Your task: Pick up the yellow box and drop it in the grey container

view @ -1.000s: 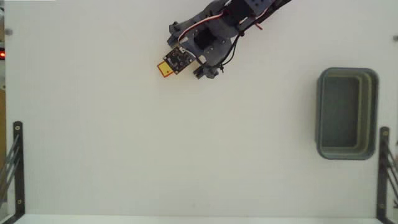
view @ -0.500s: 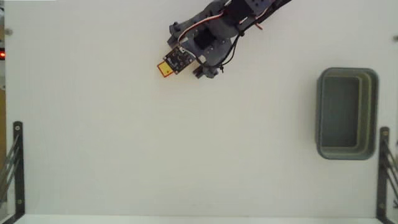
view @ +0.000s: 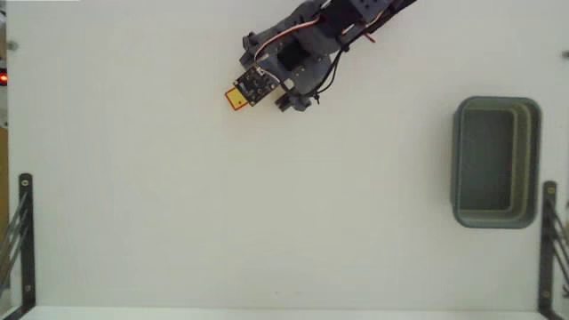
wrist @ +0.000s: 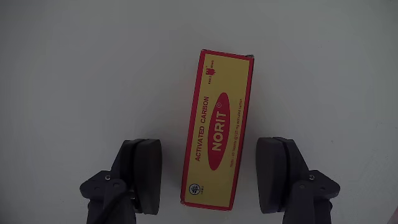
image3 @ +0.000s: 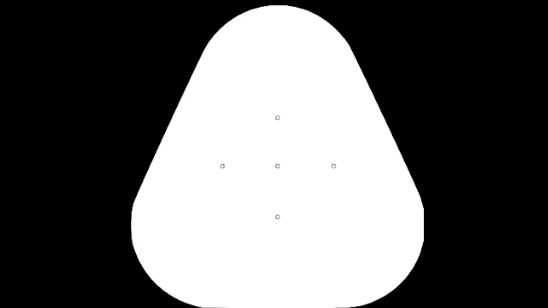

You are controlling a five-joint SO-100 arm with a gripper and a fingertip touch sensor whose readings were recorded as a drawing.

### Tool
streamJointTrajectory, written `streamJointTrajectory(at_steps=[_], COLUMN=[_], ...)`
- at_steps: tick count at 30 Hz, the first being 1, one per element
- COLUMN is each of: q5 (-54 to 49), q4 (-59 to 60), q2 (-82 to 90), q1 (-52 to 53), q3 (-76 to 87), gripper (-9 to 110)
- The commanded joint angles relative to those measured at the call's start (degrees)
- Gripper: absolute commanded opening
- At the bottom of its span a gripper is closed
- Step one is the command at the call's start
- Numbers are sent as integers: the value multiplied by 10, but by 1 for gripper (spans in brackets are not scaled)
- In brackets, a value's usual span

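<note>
Arm: enters the fixed view from the top edge, angled down-left. End effector: fingers spread wide apart, gripping nothing.

Fixed view high overhead, whole table, wrist view close, straight down

The fixed view is bright and evenly lit, the wrist view dim and grey; the white counter looks nearly washed out in the fixed view, with only faint shadow under the arm and along the inner wall of the tub; the wrist view is sharp enough to read the print on the box; soft shadows sit beside it; corners darken slightly; no glare or blur.
</note>
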Motion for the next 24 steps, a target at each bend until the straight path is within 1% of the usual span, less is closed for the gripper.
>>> streamJointTrajectory(at_steps=[1, 24], q5=[3, 3], q4=[-10, -10], q2=[14, 14], q1=[11, 11], q3=[1, 1], gripper=[91, 85])
